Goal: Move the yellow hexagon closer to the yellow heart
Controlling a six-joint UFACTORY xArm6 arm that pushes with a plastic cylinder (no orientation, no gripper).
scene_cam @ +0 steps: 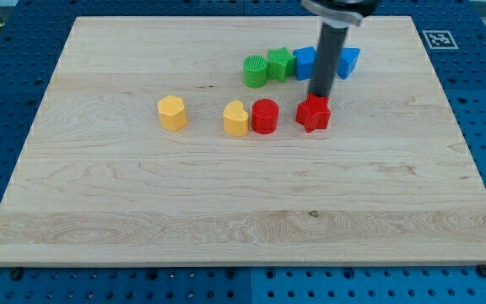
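Observation:
The yellow hexagon (172,112) stands on the wooden board left of centre. The yellow heart (236,118) stands to its right, with a gap about one block wide between them. The heart almost touches a red round block (265,116) on its right side. My tip (318,99) is at the top edge of a red star-like block (313,114), well to the right of both yellow blocks. The dark rod rises from there to the view's top.
A green round block (255,71), a green star (279,64), a blue block (305,62) and a blue triangle-like block (348,61) form a row near the view's top, behind the rod. The wooden board (142,211) lies on a blue perforated table.

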